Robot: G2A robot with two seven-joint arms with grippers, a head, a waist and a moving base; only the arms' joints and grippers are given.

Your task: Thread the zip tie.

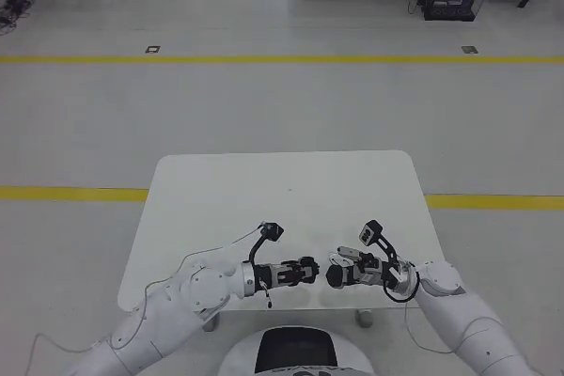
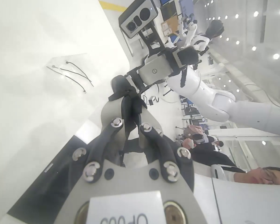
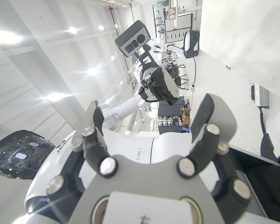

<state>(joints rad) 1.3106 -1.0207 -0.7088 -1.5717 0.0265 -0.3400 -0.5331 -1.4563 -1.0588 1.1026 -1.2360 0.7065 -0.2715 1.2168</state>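
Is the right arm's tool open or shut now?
Open. In the right wrist view, the right tool has its two fingers wide apart, and nothing is held between them.

Lower centre: left gripper (image 1: 314,270) and right gripper (image 1: 334,271) are facing each other over the table (image 1: 282,179), near its bottom edge; zip ties (image 2: 71,73) are lying on it.
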